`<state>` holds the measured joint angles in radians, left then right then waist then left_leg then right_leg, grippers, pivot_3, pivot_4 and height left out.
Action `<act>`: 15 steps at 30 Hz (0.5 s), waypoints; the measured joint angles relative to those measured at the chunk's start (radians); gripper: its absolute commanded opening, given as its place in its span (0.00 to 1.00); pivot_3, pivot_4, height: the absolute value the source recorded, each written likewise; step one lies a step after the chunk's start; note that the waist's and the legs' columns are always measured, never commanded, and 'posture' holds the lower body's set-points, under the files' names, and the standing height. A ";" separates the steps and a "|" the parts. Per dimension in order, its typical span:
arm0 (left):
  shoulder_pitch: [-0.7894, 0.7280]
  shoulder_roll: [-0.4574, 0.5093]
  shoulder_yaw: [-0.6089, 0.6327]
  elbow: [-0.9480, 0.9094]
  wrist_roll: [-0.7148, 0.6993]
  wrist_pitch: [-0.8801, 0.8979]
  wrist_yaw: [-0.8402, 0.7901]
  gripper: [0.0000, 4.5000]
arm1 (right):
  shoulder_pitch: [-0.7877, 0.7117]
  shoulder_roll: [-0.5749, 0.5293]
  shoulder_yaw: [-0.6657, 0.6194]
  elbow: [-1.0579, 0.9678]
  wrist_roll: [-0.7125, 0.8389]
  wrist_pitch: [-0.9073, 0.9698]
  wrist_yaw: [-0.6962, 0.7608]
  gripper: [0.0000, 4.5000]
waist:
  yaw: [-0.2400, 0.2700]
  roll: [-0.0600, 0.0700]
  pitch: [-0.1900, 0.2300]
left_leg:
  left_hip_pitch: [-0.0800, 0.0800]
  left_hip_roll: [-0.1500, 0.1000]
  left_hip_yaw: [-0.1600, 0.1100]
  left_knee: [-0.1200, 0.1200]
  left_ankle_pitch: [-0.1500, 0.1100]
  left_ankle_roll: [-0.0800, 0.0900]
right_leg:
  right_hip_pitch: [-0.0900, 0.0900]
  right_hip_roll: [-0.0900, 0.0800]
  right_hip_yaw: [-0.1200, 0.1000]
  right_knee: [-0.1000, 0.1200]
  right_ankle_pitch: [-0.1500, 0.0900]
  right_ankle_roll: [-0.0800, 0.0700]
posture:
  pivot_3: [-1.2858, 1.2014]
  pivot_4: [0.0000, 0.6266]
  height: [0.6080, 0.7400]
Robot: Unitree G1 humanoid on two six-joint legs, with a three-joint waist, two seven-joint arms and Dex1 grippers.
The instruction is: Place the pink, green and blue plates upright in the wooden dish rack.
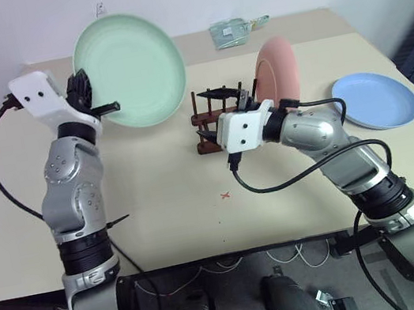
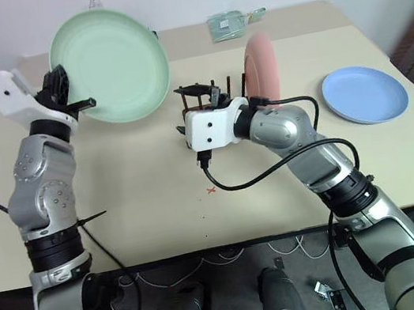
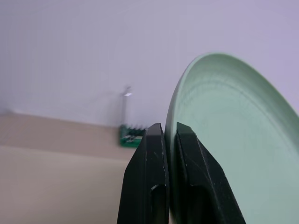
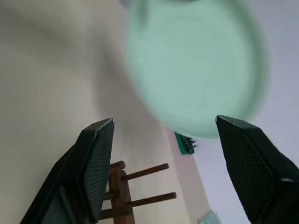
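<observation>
Our left gripper [image 1: 92, 95] is clamped on the rim of the green plate [image 1: 131, 68], holding it tilted in the air above the counter [image 1: 161, 211], while our right gripper [image 1: 222, 104] waits with fingers spread and empty at the wooden dish rack [image 1: 212, 118]. We judge the task one third done: the pink plate [image 1: 276, 70] stands upright in the rack. The green one is on its way, and the blue plate [image 1: 376, 99] lies flat on the counter well to the right.

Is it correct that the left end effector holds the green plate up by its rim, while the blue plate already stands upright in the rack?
Not quite. In the left eye view the pink plate stands in the rack; the blue plate lies flat on the table. The left end effector does hold the green plate.
</observation>
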<state>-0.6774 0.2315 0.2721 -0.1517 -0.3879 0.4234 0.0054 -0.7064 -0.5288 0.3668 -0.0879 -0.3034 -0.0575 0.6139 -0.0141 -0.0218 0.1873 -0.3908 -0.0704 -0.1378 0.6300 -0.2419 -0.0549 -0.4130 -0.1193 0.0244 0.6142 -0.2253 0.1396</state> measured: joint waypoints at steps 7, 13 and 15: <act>-0.020 -0.063 -0.065 -0.107 -0.044 0.080 0.000 0.02 | -0.019 0.047 0.020 0.103 -0.134 -0.071 -0.093 0.79 | -0.006 0.000 0.000 | 0.000 0.000 0.000 0.000 0.000 0.000 | 0.000 0.001 0.000 0.001 0.000 0.000 | 0.52 0.24 1.00; 0.012 -0.083 -0.093 -0.138 -0.068 0.122 -0.021 0.01 | -0.050 0.069 0.020 0.155 -0.206 -0.098 -0.151 0.73 | -0.002 0.000 0.000 | 0.000 0.000 0.000 0.000 0.000 0.000 | 0.000 0.001 0.000 0.000 0.000 0.000 | 0.52 0.24 1.00; 0.011 -0.083 -0.093 -0.138 -0.071 0.130 -0.023 0.00 | -0.050 0.078 0.020 0.155 -0.206 -0.100 -0.152 0.58 | -0.002 0.000 0.000 | 0.000 0.000 0.000 0.000 0.000 0.000 | 0.000 0.001 0.000 0.000 0.000 0.000 | 0.52 0.24 1.00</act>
<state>-0.6660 0.1487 0.1793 -0.2895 -0.4589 0.5538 -0.0181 -0.7569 -0.4506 0.3869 0.0669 -0.5090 -0.1572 0.4622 -0.0160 -0.0218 0.1874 -0.3908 -0.0703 -0.1379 0.6300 -0.2416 -0.0553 -0.4128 -0.1187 0.0246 0.6143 -0.2253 0.1396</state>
